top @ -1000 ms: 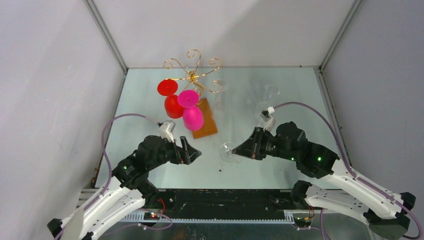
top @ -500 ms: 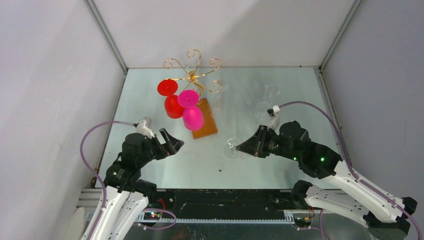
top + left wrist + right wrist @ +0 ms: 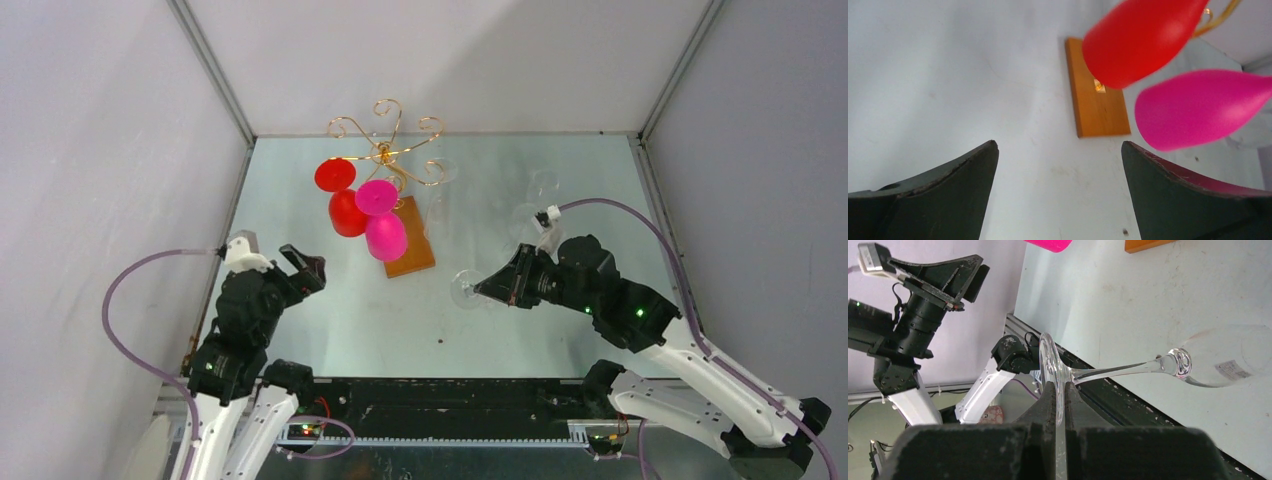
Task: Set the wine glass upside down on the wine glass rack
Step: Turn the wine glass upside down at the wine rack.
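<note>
A clear wine glass (image 3: 463,288) is held by its round foot in my right gripper (image 3: 490,288), which is shut on it. In the right wrist view the foot (image 3: 1050,365) is pinched between the fingers, and the stem (image 3: 1118,371) and bowl (image 3: 1228,362) reach sideways to the right above the table. The gold wire rack (image 3: 385,150) stands at the back on its wooden base (image 3: 412,245). My left gripper (image 3: 305,265) is open and empty at the left, and its wrist view shows the base (image 3: 1098,100) ahead of the gripper (image 3: 1058,150).
A red glass (image 3: 345,208) and a pink glass (image 3: 385,235) hang upside down on the rack; both show in the left wrist view, red (image 3: 1143,37) and pink (image 3: 1198,107). A clear glass (image 3: 440,190) hangs on the rack's right. More clear glasses (image 3: 535,200) stand behind my right gripper.
My left arm has moved to the left, farther in and up, still open. My right gripper has shifted slightly right and farther in with the glass.
</note>
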You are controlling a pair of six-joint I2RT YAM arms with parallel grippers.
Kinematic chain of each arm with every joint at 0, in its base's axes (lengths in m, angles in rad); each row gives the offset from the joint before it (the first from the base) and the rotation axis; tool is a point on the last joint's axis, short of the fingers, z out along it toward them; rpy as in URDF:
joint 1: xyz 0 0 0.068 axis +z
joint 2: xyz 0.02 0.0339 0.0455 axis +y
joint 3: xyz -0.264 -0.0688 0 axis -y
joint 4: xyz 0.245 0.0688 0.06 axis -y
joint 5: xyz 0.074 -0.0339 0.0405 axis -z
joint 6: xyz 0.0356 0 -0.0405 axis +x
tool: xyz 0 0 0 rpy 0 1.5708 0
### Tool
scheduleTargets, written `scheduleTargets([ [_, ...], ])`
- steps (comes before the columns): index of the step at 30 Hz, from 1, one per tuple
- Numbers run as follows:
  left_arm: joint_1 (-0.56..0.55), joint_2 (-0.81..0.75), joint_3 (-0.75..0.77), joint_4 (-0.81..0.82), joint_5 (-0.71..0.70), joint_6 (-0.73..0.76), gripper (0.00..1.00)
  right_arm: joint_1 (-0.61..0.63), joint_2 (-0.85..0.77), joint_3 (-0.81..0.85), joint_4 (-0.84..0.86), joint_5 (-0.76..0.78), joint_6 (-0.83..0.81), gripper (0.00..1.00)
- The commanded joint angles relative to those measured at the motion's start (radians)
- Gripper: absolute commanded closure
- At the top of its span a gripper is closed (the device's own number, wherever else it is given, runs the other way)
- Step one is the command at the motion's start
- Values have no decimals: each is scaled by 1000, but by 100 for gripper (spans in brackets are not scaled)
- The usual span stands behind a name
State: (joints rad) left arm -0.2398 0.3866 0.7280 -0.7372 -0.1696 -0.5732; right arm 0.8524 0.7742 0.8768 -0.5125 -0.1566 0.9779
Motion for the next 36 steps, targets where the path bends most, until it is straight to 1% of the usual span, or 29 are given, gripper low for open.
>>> scheduleTargets([
  [1, 8, -81, -66, 104, -205, 91, 0, -35, 0, 36, 108, -37, -2, 100],
  [5, 8, -146, -153, 217, -268, 209, 0, -70, 2, 36, 106, -49, 19, 100],
  [6, 8, -153, -179, 228, -276, 260, 0, -81, 3, 36, 106, -54, 23, 100],
  [9, 8, -179, -216, 251, -311, 324, 0, -101, 17, 36, 110, -63, 36, 100],
  [11, 7, -182, -228, 270, -309, 329, 0, -115, 29, 36, 125, -72, 44, 100],
  [14, 8, -176, -243, 297, -264, 339, 0, -139, 48, 36, 165, -93, 60, 100],
  [17, 8, -173, -244, 294, -273, 341, 0, -165, 67, 43, 194, -106, 66, 100],
  [21, 5, -177, -251, 293, -283, 337, 0, -191, 112, 114, 180, -121, 32, 100],
  [27, -3, -179, -240, 266, -308, 320, 0, -240, 137, 166, 177, -136, 10, 100],
  [30, -3, -181, -226, 228, -288, 327, 0, -282, 139, 171, 194, -156, 14, 100],
  [34, -3, -225, -230, 222, -244, 353, 0, -332, 151, 195, 223, -196, 13, 100],
  [36, -3, -268, -257, 237, -216, 369, 0, -350, 155, 207, 247, -203, 13, 100],
])
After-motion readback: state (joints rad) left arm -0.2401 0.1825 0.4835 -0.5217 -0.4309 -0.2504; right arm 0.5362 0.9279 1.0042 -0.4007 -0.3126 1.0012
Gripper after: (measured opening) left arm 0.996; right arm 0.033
